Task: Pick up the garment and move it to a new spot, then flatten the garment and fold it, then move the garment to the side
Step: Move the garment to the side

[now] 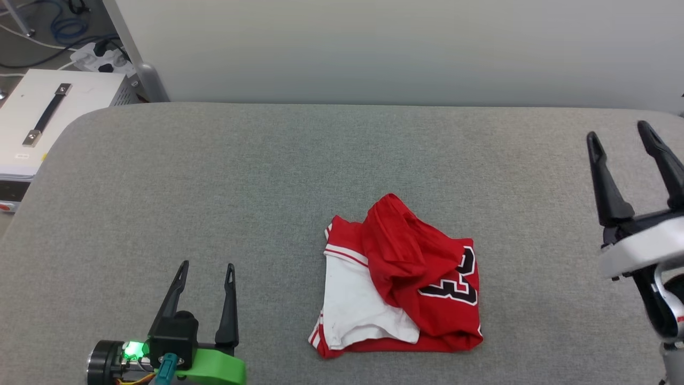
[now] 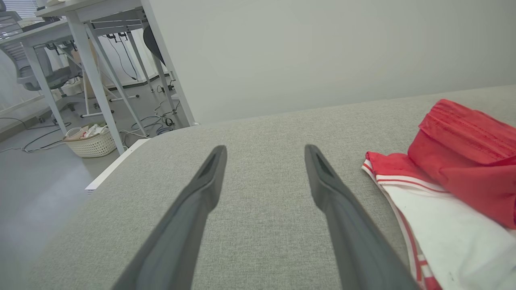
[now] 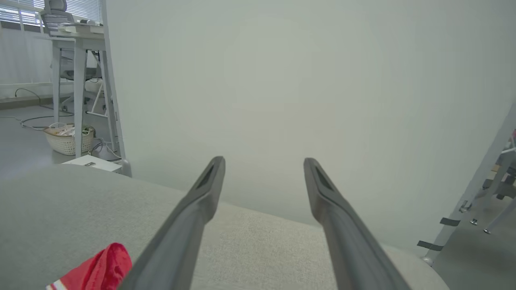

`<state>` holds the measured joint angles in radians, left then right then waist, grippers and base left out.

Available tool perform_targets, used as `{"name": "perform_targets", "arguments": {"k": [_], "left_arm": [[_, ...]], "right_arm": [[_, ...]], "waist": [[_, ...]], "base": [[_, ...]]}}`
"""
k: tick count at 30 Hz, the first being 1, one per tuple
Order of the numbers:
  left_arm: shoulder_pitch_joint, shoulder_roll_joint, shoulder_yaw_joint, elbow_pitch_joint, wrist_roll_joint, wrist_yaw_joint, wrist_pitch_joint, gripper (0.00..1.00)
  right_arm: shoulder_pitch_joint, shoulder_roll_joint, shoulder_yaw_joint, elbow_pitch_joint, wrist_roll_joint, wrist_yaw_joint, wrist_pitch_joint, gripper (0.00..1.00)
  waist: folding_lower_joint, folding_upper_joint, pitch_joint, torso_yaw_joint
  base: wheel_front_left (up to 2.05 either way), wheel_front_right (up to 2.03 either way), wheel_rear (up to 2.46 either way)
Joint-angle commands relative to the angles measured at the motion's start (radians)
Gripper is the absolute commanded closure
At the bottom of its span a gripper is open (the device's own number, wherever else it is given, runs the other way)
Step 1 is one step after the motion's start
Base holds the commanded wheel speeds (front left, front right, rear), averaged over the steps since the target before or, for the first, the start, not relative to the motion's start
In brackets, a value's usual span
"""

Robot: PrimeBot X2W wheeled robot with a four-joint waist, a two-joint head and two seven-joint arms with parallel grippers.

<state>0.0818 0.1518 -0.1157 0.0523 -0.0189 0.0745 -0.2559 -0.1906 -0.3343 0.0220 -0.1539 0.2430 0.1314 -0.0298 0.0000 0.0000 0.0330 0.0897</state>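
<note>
A thin red basketball-style garment with white short sleeves (image 1: 401, 278) lies crumpled in a loose heap on the grey cloth-covered table with rounded corners (image 1: 240, 176). In the head view it is a little right of the middle and toward the near edge. A white sleeve with red-and-white striped trim is spread on the heap's left side. A bunched red fold rises over the middle, and part of a black, white-outlined numeral shows on the right.

The left claw (image 1: 207, 264) sits at the lower left of the head view, near the table's front edge. Its two dark fingers point away from the robot and stand wide apart with nothing between them. A bright green plastic part (image 1: 214, 368) shows at its wrist. In the left wrist view the fingers reach low over the grey cloth, and the garment lies off to their right, apart from them.

The right claw (image 1: 618, 131) is at the far right of the head view, over the table's right end and well apart from the garment. Its fingers are also spread wide and empty. In the right wrist view a red corner of the garment shows at the lower left.

Behind the table stands a plain pale wall (image 1: 401, 48). Off the table's left corner is a white box with a black strap handle (image 1: 48, 115). The left wrist view shows a white-legged desk (image 2: 92, 60) and a pale woven basket (image 2: 90, 143) on the floor.
</note>
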Motion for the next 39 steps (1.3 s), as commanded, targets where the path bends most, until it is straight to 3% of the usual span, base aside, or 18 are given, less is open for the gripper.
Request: {"name": "perform_targets", "arguments": {"k": [1, 7, 11, 17, 24, 31, 39], "left_arm": [[-0.014, -0.004, -0.002, -0.003, -0.001, -0.002, -0.006, 0.00], [-0.031, -0.011, -0.010, -0.002, 0.000, -0.003, -0.006, 0.00], [-0.042, -0.016, -0.015, -0.003, 0.001, -0.001, -0.006, 0.00], [-0.064, -0.027, -0.028, -0.005, 0.003, 0.000, -0.006, 0.00], [-0.106, -0.040, -0.042, -0.005, 0.004, 0.000, -0.006, 0.00], [-0.145, -0.051, -0.056, -0.003, 0.005, 0.002, -0.006, 0.00], [-0.168, -0.059, -0.064, 0.006, 0.004, 0.007, -0.006, 0.00]], "right_arm": [[-0.039, -0.022, 0.042, 0.021, 0.070, -0.001, 0.082, 0.00], [-0.139, -0.130, 0.175, 0.067, 0.389, -0.001, 0.511, 0.00], [-0.151, -0.177, 0.223, 0.081, 0.539, -0.001, 0.727, 0.00], [-0.133, -0.206, 0.275, 0.099, 0.646, -0.001, 0.918, 0.00], [-0.128, -0.192, 0.313, 0.155, 0.658, -0.001, 0.965, 0.00], [-0.143, -0.146, 0.346, 0.256, 0.653, -0.001, 0.948, 0.00], [-0.120, -0.138, 0.435, 0.315, 0.641, -0.001, 0.892, 0.00]], "waist": [[0.0000, 0.0000, 0.012, 0.008], [0.0000, 0.0000, 0.040, 0.025], [0.0000, 0.0000, 0.061, 0.037], [0.0000, 0.0000, 0.102, 0.059], [0.0000, 0.0000, 0.169, 0.093], [0.0000, 0.0000, 0.231, 0.122], [0.0000, 0.0000, 0.253, 0.135]], "base": [[0.00, 0.00, 0.00], [0.00, 0.00, 0.00], [0.00, 0.00, 0.00], [0.00, 0.00, 0.00], [0.00, 0.00, 0.00], [0.00, 0.00, 0.00], [0.00, 0.00, 0.00]]}}
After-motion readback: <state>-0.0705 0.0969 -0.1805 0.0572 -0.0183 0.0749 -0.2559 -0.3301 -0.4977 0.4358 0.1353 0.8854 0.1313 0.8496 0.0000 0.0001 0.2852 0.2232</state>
